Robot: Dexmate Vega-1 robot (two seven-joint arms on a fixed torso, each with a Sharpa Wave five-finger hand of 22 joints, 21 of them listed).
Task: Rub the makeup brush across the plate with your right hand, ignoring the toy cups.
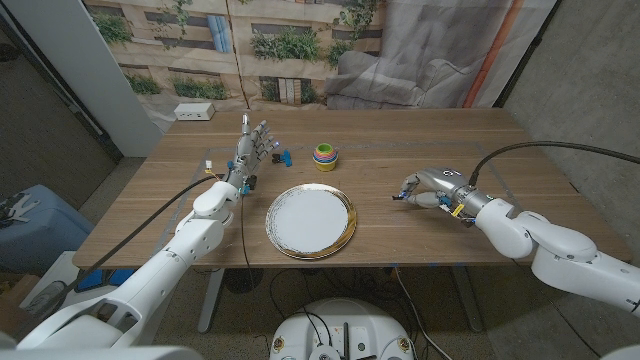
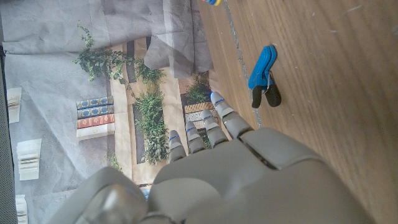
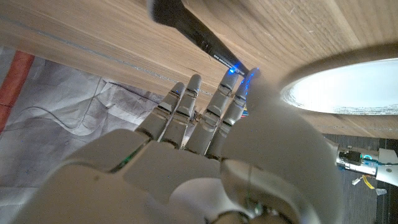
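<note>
The white plate (image 1: 310, 222) with a gold rim lies at the table's middle front; its rim (image 3: 339, 87) also shows in the right wrist view. My right hand (image 1: 425, 188) sits low over the table just right of the plate, fingers toward it. The black makeup brush (image 3: 193, 31) is held up off the wood, and my fingertips (image 3: 231, 73) and thumb close on its near end. My left hand (image 1: 252, 150) stands upright behind the plate's left side, fingers apart, holding nothing.
Stacked coloured toy cups (image 1: 325, 156) stand behind the plate. A blue clip (image 1: 283, 157) (image 2: 262, 73) lies beside my left hand. A white box (image 1: 194, 112) sits at the far left corner. A black cable (image 1: 540, 150) arcs above my right arm.
</note>
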